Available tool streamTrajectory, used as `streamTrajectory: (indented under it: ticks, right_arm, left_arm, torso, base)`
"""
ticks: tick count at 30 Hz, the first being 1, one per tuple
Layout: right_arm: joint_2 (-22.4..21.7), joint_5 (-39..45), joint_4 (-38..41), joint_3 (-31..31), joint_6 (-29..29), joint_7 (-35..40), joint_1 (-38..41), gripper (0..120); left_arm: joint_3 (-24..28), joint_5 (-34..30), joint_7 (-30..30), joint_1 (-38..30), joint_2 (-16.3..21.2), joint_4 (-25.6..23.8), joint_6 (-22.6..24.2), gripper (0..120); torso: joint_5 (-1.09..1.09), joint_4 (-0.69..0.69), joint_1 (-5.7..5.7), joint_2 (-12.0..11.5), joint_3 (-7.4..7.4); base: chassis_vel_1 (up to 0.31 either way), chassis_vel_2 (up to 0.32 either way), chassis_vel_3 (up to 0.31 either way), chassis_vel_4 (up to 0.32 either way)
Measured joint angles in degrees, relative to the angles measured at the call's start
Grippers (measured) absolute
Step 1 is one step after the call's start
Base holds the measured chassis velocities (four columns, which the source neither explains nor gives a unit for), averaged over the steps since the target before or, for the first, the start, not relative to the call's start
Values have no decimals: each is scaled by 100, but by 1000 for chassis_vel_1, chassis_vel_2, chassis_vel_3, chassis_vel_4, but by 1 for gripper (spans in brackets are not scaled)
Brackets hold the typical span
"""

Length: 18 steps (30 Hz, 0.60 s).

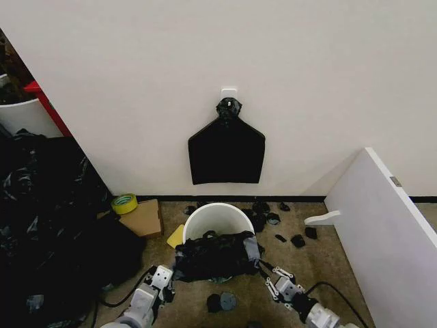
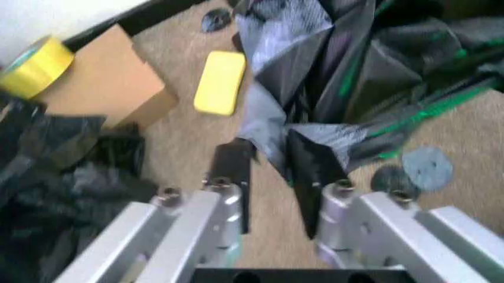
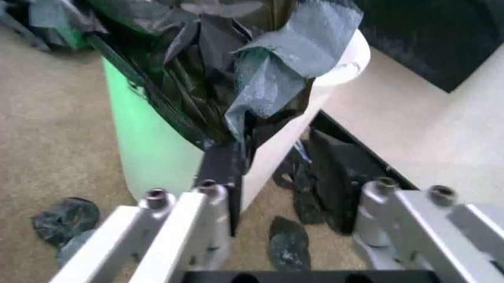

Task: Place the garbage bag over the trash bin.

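No legible txt, labels, brands or nos. on any obj in any view

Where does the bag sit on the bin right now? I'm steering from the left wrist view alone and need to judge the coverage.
Observer: In the head view, the garbage bag is bunched over the near side of the trash bin. The far rim is bare.
Operator: And the right gripper?
Observer: The right gripper is at the bin's right side, jaws open, with one finger against the bag's hanging edge.
Operator: Anything behind the bin?
Observer: Black scraps litter the floor by the wall.
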Motion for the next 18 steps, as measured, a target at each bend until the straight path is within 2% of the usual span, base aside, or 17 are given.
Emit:
streamTrajectory:
  ticks: [4, 7, 8, 13, 14, 16, 18]
  right_arm:
    - [-58, 12, -41, 198, 679, -640, -62, 49]
    - [-97, 132, -62, 538, 1203, -1453, -90, 63]
    - [-97, 132, -62, 538, 1203, -1453, -90, 63]
    - [-169, 407, 6, 989, 1541, -2041, -113, 83]
    - [-183, 623, 90, 1081, 1578, -2186, -119, 88]
    - [-190, 819, 162, 1144, 1593, -2308, -117, 91]
    - [-195, 1335, 383, 1269, 1571, -2584, -55, 98]
  left_arm:
    - [-340, -37, -171, 573, 110, -390, 283, 40]
    - [-617, -107, -312, 931, 152, -643, 485, 53]
    - [-617, -107, -312, 931, 152, -643, 485, 53]
    - [-869, -254, -532, 1088, 222, -954, 688, 72]
    - [-911, -321, -570, 1055, 220, -990, 694, 78]
    - [-941, -411, -606, 1007, 208, -1002, 700, 81]
    - [-982, -670, -683, 812, 146, -1009, 705, 90]
  torso:
    - [1, 1, 0, 0, 0]
    - [1, 1, 0, 0, 0]
    - [1, 1, 0, 0, 0]
    - [1, 0, 0, 0, 0]
    - [2, 0, 0, 0, 0]
    - [1, 0, 0, 0, 0]
    - [-1, 0, 0, 0, 0]
  base:
    - [0, 0, 0, 0]
    - [0, 0, 0, 0]
    - [0, 0, 0, 0]
    - [0, 0, 0, 0]
    - [0, 0, 0, 0]
    - [0, 0, 0, 0]
    - [0, 0, 0, 0]
